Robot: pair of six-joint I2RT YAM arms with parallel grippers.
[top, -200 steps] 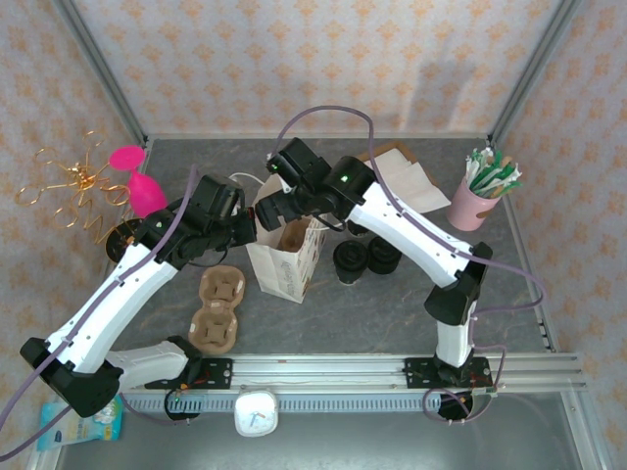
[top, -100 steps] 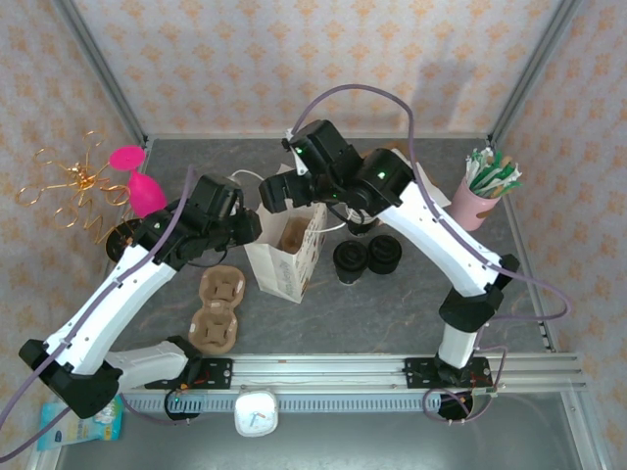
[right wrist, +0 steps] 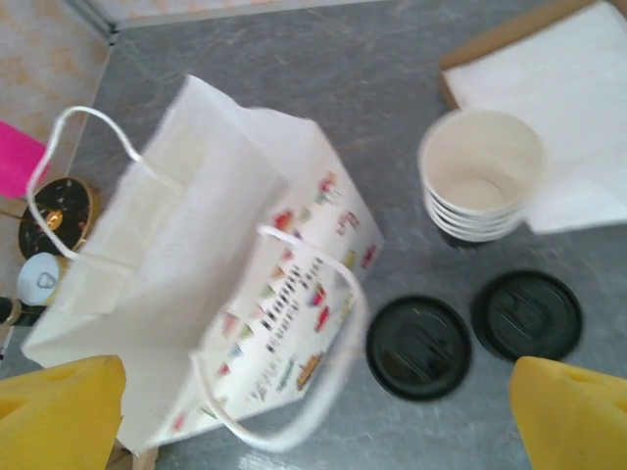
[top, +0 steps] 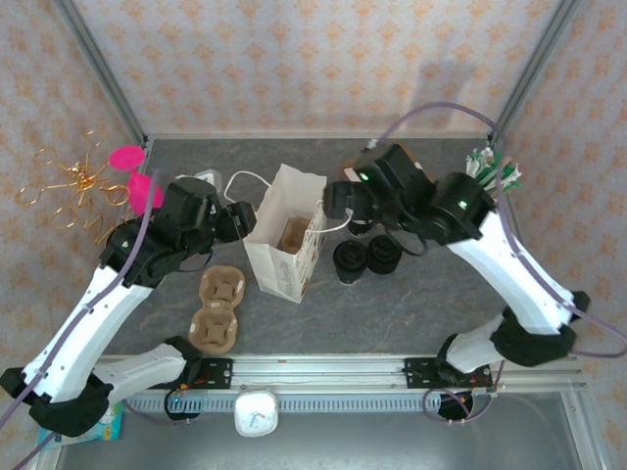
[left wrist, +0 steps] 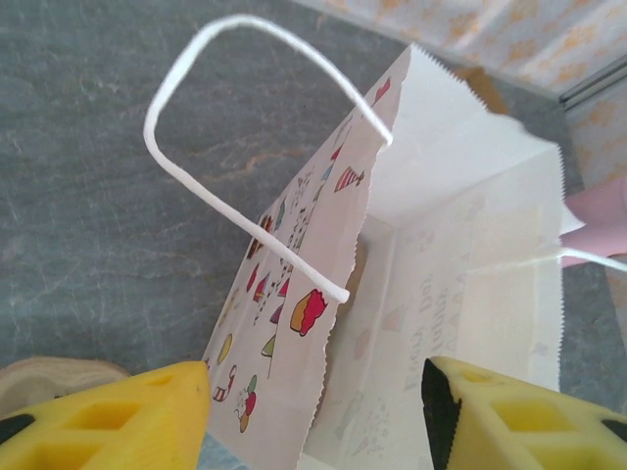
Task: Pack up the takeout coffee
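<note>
Two grippers stand beside the white paper bag (top: 284,245), and neither holds anything. My left gripper (left wrist: 315,392) has its yellow fingers (left wrist: 118,416) spread, with the bag's printed near wall rising between them and touching neither. One white cord handle (left wrist: 196,117) loops up in front of that camera. My right gripper (right wrist: 315,411) hangs above the bag's right side, jaws wide apart.

The bag stands upright and open on the grey table (top: 411,304). Something brown (top: 292,233) sits at its bottom. I cannot tell whether that is the coffee cup.

Just right of the bag lie two round black lids (right wrist: 418,345), side by side, with a stack of white lidless cups (right wrist: 480,176) behind them. A brown cardboard cup carrier (top: 217,308) lies left of the bag.
</note>
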